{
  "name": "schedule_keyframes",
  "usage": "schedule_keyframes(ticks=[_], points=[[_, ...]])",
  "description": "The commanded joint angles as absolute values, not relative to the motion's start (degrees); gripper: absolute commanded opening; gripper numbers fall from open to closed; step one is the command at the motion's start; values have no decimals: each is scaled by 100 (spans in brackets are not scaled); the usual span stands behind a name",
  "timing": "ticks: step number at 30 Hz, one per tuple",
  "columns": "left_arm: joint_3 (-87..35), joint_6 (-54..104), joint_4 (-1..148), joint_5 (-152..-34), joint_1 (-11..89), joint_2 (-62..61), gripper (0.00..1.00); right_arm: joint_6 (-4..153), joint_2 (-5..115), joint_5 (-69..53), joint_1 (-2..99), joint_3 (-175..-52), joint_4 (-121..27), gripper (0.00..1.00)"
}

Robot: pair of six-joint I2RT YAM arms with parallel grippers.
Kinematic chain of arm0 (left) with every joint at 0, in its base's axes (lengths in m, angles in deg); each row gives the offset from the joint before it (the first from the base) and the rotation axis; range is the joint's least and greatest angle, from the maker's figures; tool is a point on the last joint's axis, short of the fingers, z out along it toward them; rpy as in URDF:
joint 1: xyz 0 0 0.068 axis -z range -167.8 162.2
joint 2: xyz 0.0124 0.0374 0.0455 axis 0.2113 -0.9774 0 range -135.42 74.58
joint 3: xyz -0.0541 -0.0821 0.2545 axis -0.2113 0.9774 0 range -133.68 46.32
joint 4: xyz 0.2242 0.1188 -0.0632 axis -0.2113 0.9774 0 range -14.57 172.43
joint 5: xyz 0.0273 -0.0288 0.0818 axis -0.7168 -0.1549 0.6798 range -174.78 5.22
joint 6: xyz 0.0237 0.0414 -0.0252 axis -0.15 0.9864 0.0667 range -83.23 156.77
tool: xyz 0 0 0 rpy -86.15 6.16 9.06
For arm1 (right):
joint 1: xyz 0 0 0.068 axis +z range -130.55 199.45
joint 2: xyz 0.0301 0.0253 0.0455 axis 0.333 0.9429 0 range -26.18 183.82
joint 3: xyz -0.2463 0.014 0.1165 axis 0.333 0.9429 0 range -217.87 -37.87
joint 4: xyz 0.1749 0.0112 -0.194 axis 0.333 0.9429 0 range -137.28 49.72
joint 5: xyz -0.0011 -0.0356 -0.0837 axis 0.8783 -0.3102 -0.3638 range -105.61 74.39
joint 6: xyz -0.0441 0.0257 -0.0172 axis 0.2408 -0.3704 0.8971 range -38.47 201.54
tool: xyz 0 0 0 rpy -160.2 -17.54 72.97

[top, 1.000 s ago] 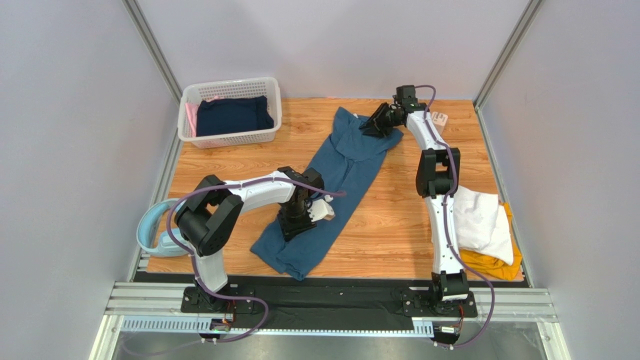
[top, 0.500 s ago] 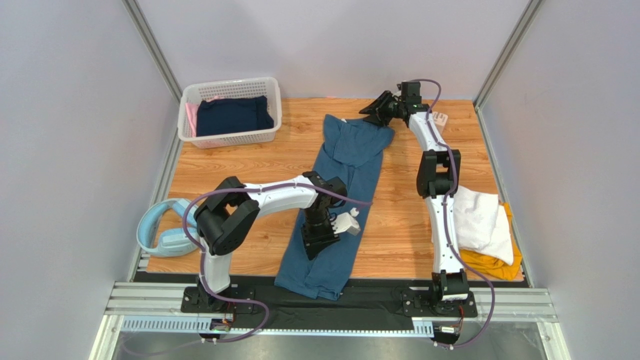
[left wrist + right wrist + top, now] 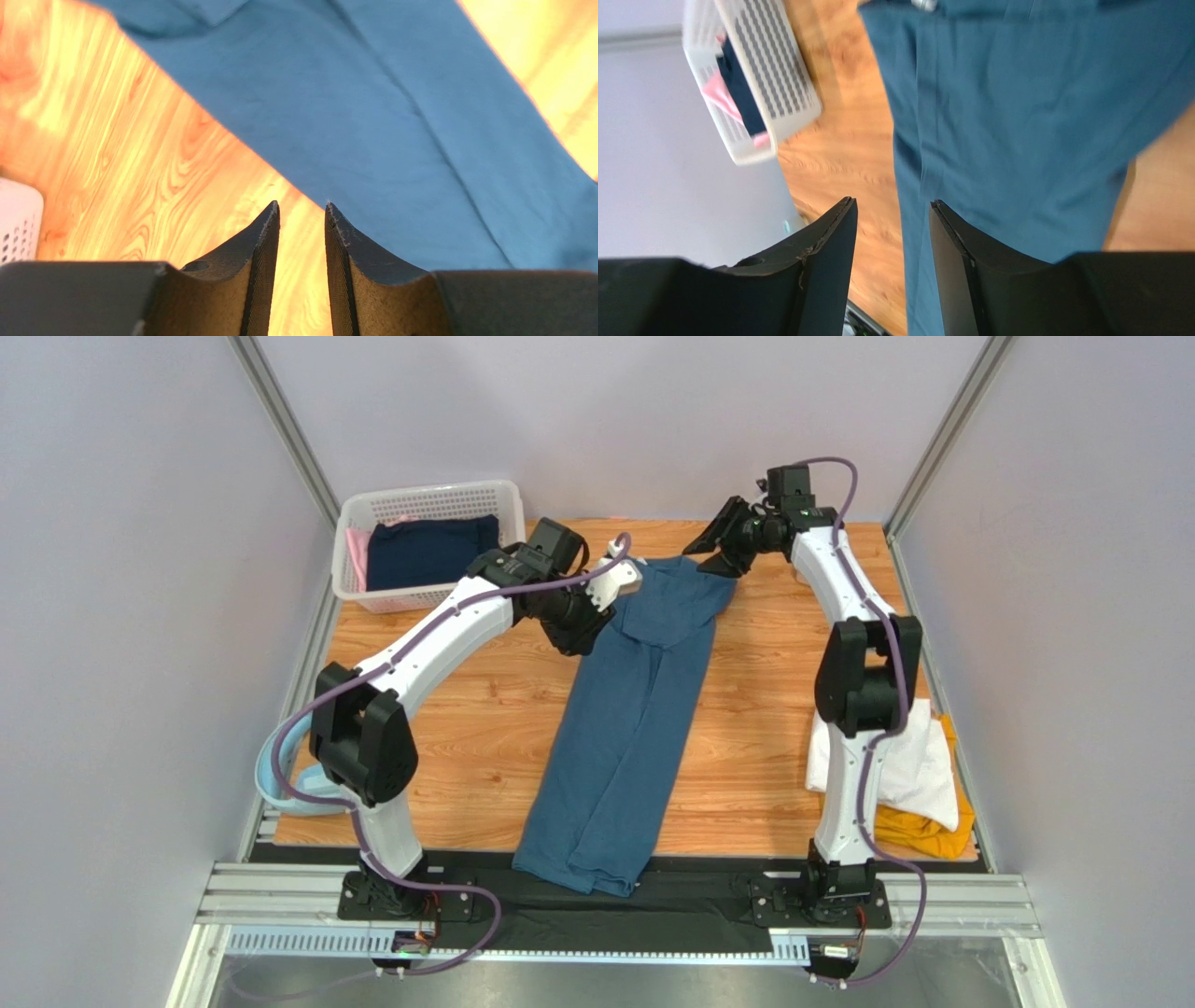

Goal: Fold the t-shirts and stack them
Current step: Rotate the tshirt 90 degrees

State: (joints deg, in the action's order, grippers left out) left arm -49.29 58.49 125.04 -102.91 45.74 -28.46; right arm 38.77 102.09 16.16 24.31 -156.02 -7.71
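Observation:
A teal-blue t-shirt (image 3: 624, 742) lies as a long narrow strip from the table's far middle down to the front edge, where its near end hangs over the black rail. My left gripper (image 3: 579, 626) hovers at the strip's far left edge, open and empty. In the left wrist view, wood shows between the fingertips (image 3: 302, 204) and the teal shirt (image 3: 393, 105) lies to their right. My right gripper (image 3: 713, 546) is raised above the far end, open with nothing in it (image 3: 892, 201), and the shirt (image 3: 1032, 105) lies below it. A folded white t-shirt (image 3: 912, 756) rests on a mustard-yellow one (image 3: 926, 833) at the right.
A white lattice basket (image 3: 428, 595) holding dark navy and pink cloth stands at the far left, also seen as the basket (image 3: 766, 70) in the right wrist view. A pale-blue rounded item (image 3: 288, 770) sits off the table's left edge. Grey walls close in on three sides.
My left arm let go of the shirt's near part and swung to its far end. The shirt slid toward the front edge and straightened. My right gripper rose and opened wider.

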Motion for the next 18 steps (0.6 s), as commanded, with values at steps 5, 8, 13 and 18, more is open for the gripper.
schedule_keyframes(ticks=[5, 8, 13, 18], points=[[-4009, 5699, 11999, -10130, 4243, -3467, 36, 4576, 9493, 1120, 2745, -14001, -413, 47], [-3473, 5743, 12017, -10420, 4243, -3160, 35, 4585, 9993, 1199, 2736, -14096, -307, 45], [-2858, 5743, 12078, -10850, 4243, -2493, 35, 4594, 10766, 1146, 2754, -14413, -175, 43], [-2724, 5708, 12218, -11071, 4287, -2114, 36, 4612, 11207, 1085, 2754, -14712, -26, 43]])
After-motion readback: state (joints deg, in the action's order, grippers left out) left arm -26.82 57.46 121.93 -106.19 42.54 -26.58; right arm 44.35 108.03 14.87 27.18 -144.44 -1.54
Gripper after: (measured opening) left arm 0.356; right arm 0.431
